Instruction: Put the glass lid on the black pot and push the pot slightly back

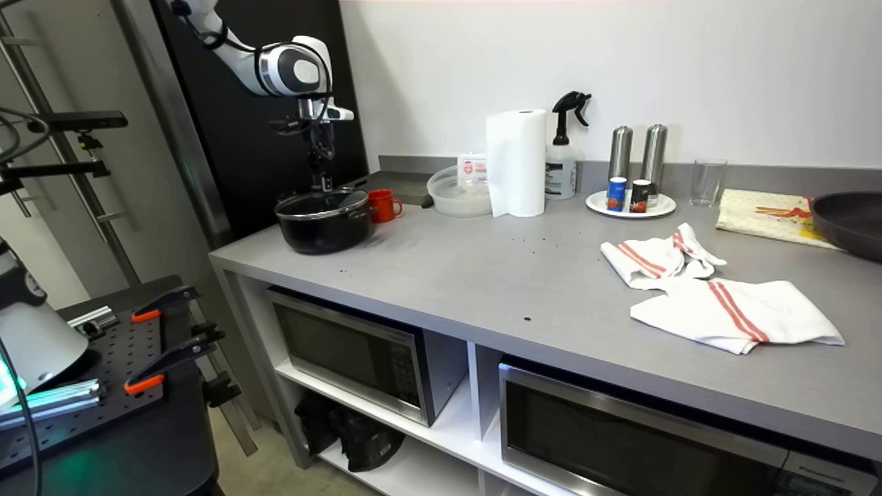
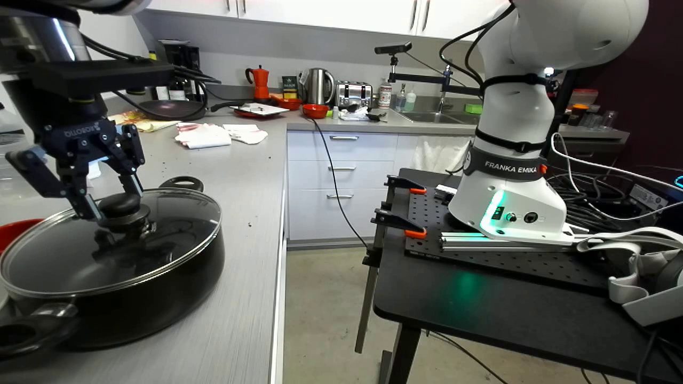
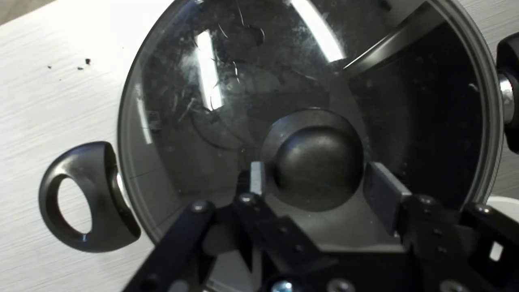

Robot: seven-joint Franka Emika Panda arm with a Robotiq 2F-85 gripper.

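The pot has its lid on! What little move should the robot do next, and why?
Probably ease the tool straight up: the lid sits on the pot, and the fingers stand apart around the knob, so rising should clear it before pushing.

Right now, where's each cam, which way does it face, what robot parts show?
Exterior view: in front of the counter, facing the white wall; gripper, partial arm and base show.
Exterior view: near the black pot, facing along the counter toward the toaster; gripper, base, partial arm show.
Wrist view: above the glass lid, looking down; only the gripper shows, fingers either side of the knob.
Both exterior views share black pot, glass lid, gripper, arm, base.
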